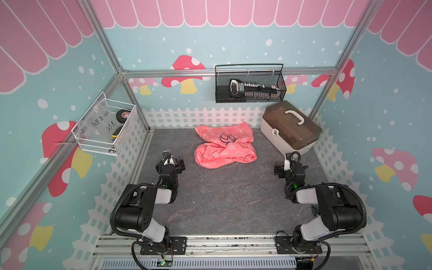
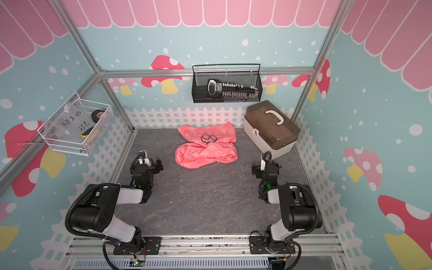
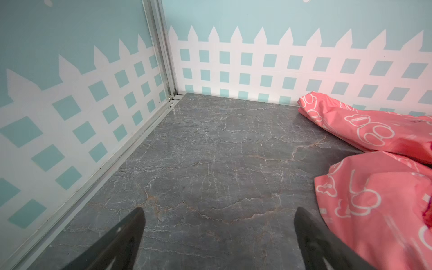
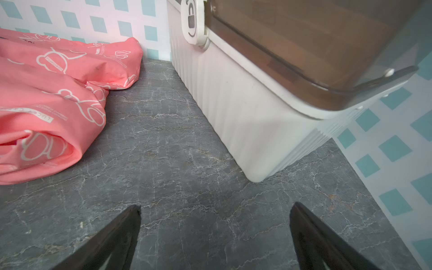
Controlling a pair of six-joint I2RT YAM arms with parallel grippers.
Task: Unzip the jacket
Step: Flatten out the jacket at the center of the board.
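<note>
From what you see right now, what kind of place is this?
Most likely a robot test cell decorated as a playroom: an aluminium frame with mushroom-print walls, a left arm and right arm mounted on a rail.

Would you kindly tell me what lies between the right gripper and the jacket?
Nothing: only bare grey tabletop separates the right gripper from the jacket, as the right wrist view shows.

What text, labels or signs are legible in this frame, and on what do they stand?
"PCF 8-02": handwritten on the plastic bag in the white wire basket.
"25" plus an unclear mark: same bag, below.
Padlock sign: latch of the storage box.
Too small or blurred: jacket prints, tool label, tape roll label.
</note>
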